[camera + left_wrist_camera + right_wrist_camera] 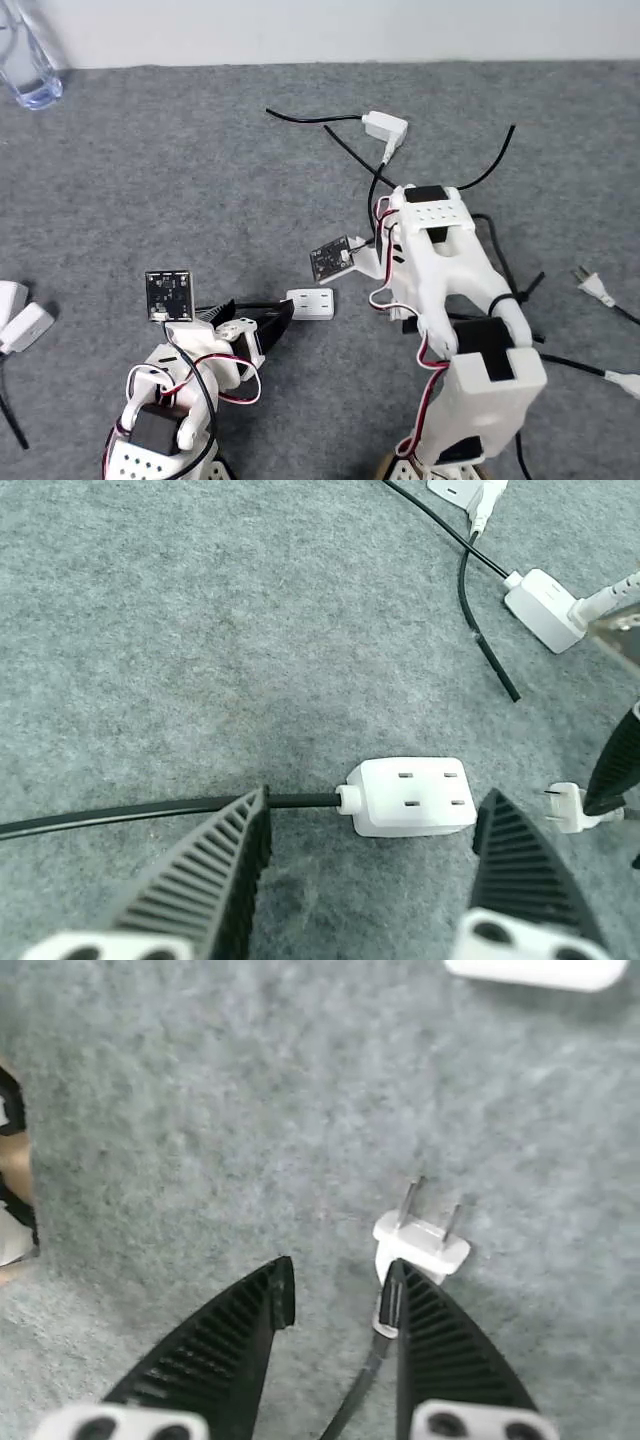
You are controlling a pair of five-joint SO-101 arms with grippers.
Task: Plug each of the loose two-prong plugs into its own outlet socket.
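Seems best to pinch the light, rigid 2-prong plug by its white body — not thin prongs or limp cord — lying on the table beside the released right pincer, with the outlet socket framed by the released left pincer.

No text or number is legible. The left board at 8 o'clock and the centre board bear marks too small to read.
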